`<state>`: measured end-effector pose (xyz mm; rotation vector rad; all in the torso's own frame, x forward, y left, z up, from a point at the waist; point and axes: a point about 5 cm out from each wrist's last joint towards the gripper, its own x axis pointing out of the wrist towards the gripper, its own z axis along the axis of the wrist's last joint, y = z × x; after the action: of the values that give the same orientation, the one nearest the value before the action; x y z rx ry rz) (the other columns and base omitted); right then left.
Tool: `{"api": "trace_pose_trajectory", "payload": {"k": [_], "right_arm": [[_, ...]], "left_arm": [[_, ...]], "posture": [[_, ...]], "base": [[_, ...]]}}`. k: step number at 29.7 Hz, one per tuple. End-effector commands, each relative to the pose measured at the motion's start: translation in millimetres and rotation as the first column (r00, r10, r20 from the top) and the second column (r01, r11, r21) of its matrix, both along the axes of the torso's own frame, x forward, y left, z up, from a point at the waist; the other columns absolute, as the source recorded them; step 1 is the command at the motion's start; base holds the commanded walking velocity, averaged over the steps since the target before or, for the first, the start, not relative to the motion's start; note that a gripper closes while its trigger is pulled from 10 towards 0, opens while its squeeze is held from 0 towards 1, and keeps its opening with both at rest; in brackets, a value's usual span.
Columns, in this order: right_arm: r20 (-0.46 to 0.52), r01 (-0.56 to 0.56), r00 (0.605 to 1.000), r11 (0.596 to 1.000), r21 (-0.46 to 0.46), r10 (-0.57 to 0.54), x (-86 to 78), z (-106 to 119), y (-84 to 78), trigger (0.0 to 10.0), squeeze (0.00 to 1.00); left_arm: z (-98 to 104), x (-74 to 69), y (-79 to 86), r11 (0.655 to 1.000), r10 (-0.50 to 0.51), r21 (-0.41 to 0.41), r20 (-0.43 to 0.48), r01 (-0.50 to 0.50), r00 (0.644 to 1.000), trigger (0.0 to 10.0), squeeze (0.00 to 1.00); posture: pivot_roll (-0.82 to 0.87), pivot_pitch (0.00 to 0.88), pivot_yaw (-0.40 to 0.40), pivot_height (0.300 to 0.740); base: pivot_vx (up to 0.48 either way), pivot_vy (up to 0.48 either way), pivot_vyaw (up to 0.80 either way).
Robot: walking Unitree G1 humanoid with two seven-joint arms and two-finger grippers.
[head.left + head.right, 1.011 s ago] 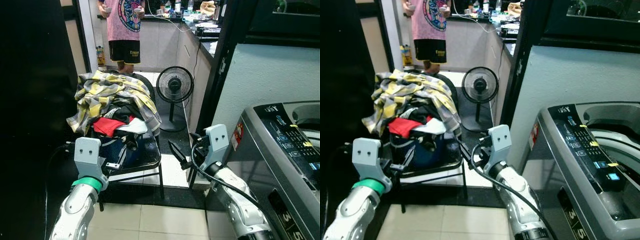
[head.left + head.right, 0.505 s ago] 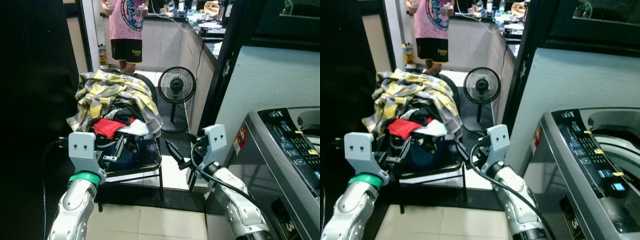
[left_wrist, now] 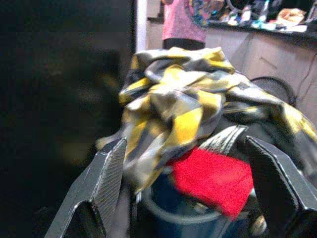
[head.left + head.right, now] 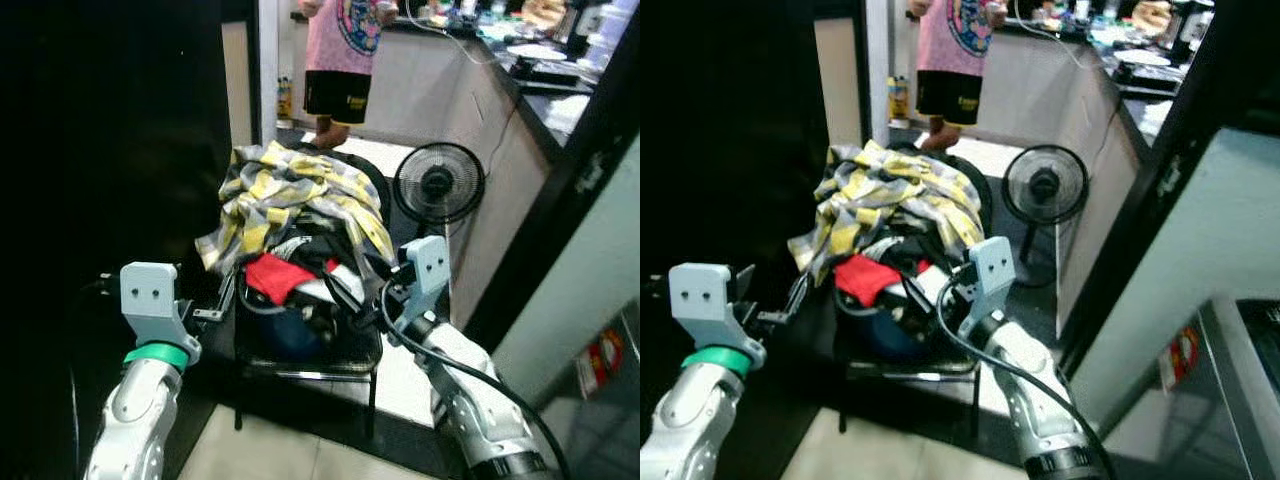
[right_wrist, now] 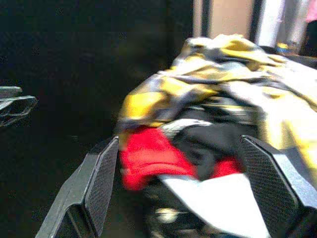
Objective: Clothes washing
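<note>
While the clothes pile (image 4: 290,215) (yellow plaid on top) sat mid-frame, the left gripper (image 4: 225,300) and right gripper (image 4: 345,290), both spread wide, flanked it.

The shirt (image 4: 290,195) on top is yellow, grey and white plaid. Under it lie a red garment (image 4: 272,276) and black cloth, over a dark blue basket (image 4: 290,335). The fan (image 4: 438,183) is black.

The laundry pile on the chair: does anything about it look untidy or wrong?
Yes. The clothes are heaped well above the blue basket, and the yellow plaid shirt hangs over its side, so pieces might slip off. Nothing looks spilled or damaged.
</note>
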<state>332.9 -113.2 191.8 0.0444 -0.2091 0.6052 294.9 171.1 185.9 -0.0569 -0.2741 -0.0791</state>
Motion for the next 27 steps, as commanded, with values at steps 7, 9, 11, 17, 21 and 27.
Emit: {"api": "trace_pose_trajectory", "payload": {"k": [7,9,11,17,21,27], "right_arm": [[0.010,0.009,1.000,1.000,-0.003,-0.009,2.3,5.1,1.7,10.0,0.00],[0.004,0.028,1.000,1.000,-0.007,-0.028,4.5,5.0,-0.6,10.0,0.00],[-0.001,0.035,0.999,0.999,-0.005,-0.035,5.3,4.6,-1.8,10.0,0.00],[0.001,0.058,0.998,0.998,-0.001,-0.058,5.5,5.4,-7.5,10.0,0.00],[0.009,0.056,0.998,0.998,-0.012,-0.056,4.8,6.1,-6.4,10.0,0.00],[0.008,0.095,0.995,0.995,0.001,-0.095,7.7,6.7,-10.0,10.0,0.00]], "left_arm": [[-2.0,-0.1,-1.3,1.000,-0.017,-0.006,0.000,0.017,1.000,10.0,0.00],[-0.3,1.7,-1.5,1.000,-0.024,-0.009,0.006,0.024,1.000,10.0,0.00],[0.2,2.3,-1.4,1.000,-0.024,-0.009,0.007,0.024,1.000,10.0,0.00],[2.4,4.1,0.4,1.000,-0.025,-0.011,0.014,0.026,1.000,10.0,0.00],[3.0,4.3,-0.3,0.999,-0.029,-0.015,0.018,0.030,0.999,10.0,0.00],[1.8,3.8,-2.6,0.999,-0.040,-0.026,0.018,0.040,0.999,10.0,0.00]], "posture": [[0.06,0.000,-0.019,0.740],[0.06,0.000,-0.019,0.740],[0.06,0.000,-0.019,0.740],[0.06,0.000,-0.015,0.740],[0.06,0.000,-0.016,0.740],[0.05,0.000,-0.011,0.740]], "base": [[0.381,0.000,0.00],[0.369,0.000,0.00],[0.368,0.000,0.00],[0.361,0.000,-0.40],[0.358,0.000,0.00],[0.356,0.000,0.00]]}}
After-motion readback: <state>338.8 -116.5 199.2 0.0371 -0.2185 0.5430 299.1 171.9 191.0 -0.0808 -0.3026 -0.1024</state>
